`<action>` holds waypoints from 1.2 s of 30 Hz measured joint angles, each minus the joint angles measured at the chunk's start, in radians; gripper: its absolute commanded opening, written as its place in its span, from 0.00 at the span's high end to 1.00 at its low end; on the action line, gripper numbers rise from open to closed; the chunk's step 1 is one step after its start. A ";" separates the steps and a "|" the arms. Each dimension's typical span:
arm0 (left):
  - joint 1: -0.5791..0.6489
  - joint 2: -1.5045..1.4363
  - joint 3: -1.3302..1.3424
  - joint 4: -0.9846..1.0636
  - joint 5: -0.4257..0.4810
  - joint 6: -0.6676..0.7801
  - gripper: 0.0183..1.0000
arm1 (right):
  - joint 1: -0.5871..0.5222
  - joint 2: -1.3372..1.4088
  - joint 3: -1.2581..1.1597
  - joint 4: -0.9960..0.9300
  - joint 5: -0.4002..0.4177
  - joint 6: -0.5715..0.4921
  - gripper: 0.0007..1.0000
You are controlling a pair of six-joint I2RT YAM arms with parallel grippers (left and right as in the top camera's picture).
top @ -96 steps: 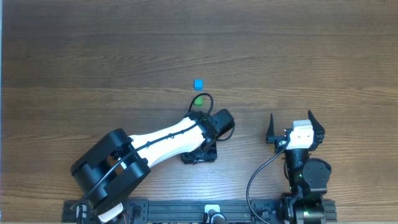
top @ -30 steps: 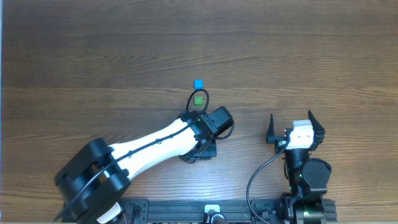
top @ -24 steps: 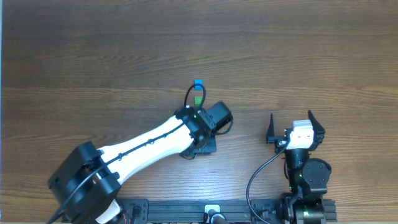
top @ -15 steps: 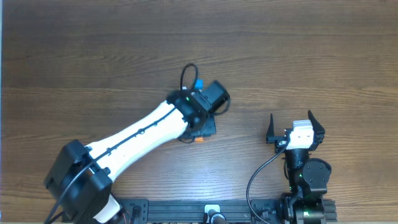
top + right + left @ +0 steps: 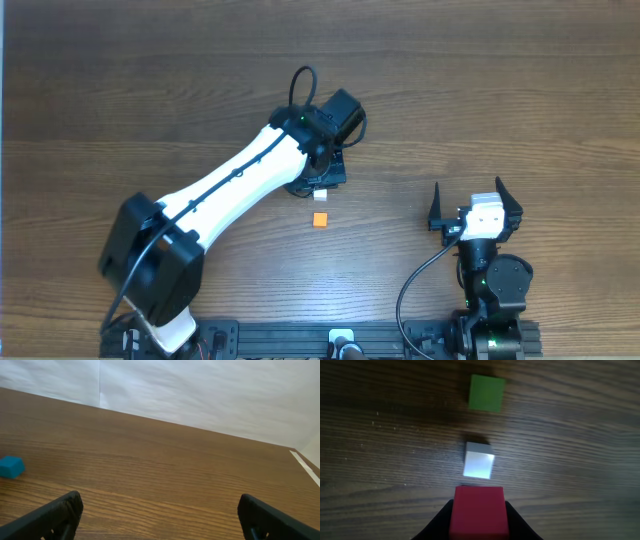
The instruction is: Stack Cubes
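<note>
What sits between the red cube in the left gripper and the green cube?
A pale grey cube, standing apart from the green cube; the left wrist view shows it.

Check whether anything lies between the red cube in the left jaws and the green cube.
Yes: a small grey cube sits on the wooden table directly between the red cube and the green cube.

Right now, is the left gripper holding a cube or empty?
Holding: the left gripper is shut on the red cube, fingers against both its sides.
</note>
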 measured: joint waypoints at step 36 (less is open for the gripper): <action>0.001 0.127 0.000 0.032 0.021 0.063 0.82 | 0.000 0.000 0.000 0.000 0.000 0.000 0.01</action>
